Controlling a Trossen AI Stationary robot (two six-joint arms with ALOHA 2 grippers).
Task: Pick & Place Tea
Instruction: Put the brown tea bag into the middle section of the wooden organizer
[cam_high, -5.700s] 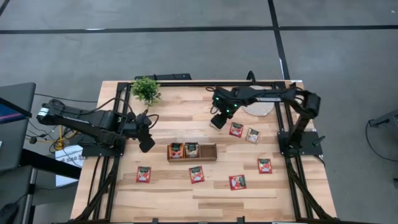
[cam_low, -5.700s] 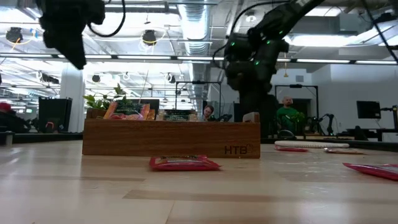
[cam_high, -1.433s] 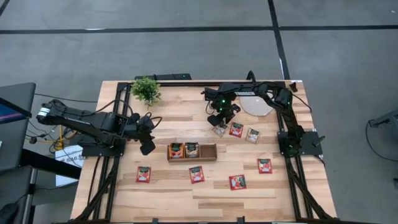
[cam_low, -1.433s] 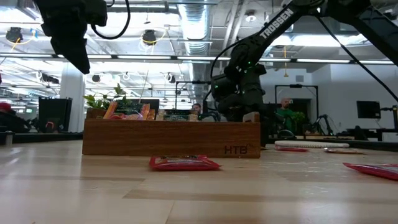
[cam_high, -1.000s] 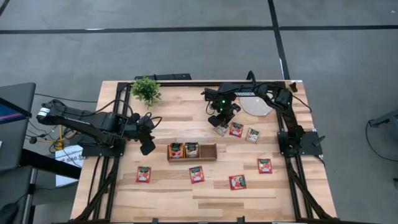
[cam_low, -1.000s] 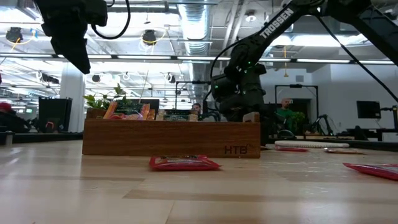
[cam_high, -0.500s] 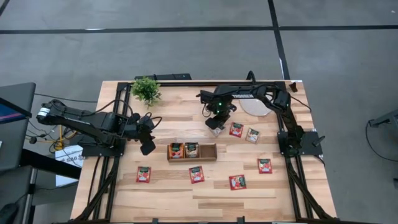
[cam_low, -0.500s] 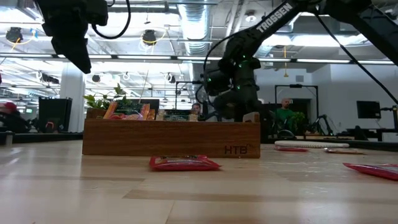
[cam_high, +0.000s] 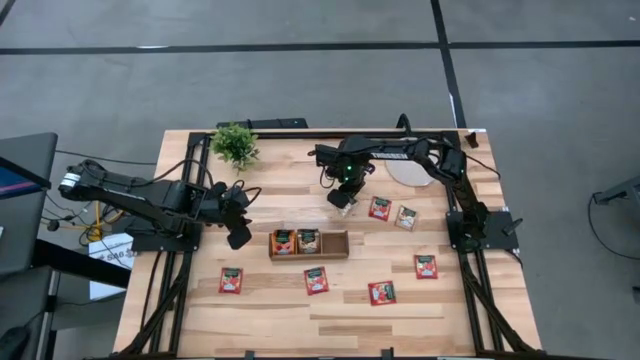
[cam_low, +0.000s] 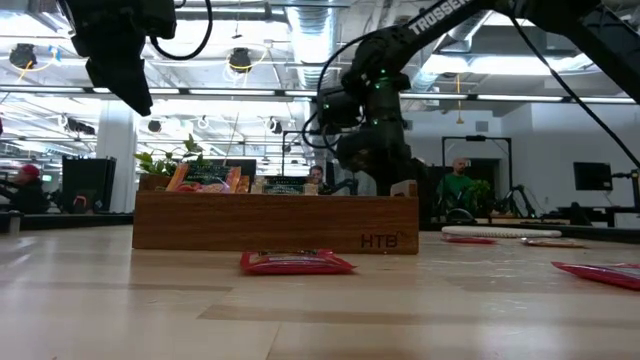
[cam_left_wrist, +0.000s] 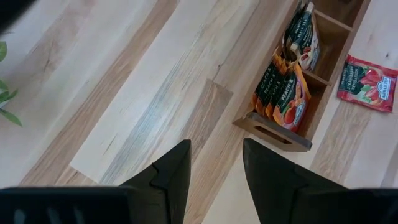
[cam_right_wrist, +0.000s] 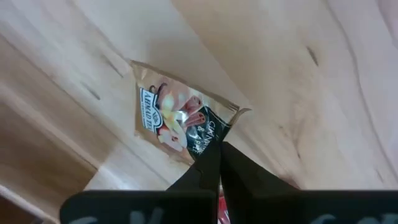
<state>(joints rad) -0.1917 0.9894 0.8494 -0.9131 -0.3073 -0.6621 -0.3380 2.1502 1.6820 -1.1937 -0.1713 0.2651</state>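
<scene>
1 beige tea sachet (cam_right_wrist: 177, 120) pinched at its corner by right pincer (cam_right_wrist: 217, 163), above tabletop (cam_high: 300, 165) beyond wooden tray (cam_high: 308, 243). Left pincer (cam_left_wrist: 214, 165) parted, empty, left of tray.

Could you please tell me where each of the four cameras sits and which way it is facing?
High view: overhead, straight down on the pale wooden table; both arms show.
Low view: tabletop height, level across; long brown wooden tray ahead, arms above.
Left wrist view: looks down past the open left hand at the tray.
Right wrist view: looks past the right hand, shut on a pale beige square tea sachet.
Shared: the tray appears in the high, low and left wrist views.
</scene>
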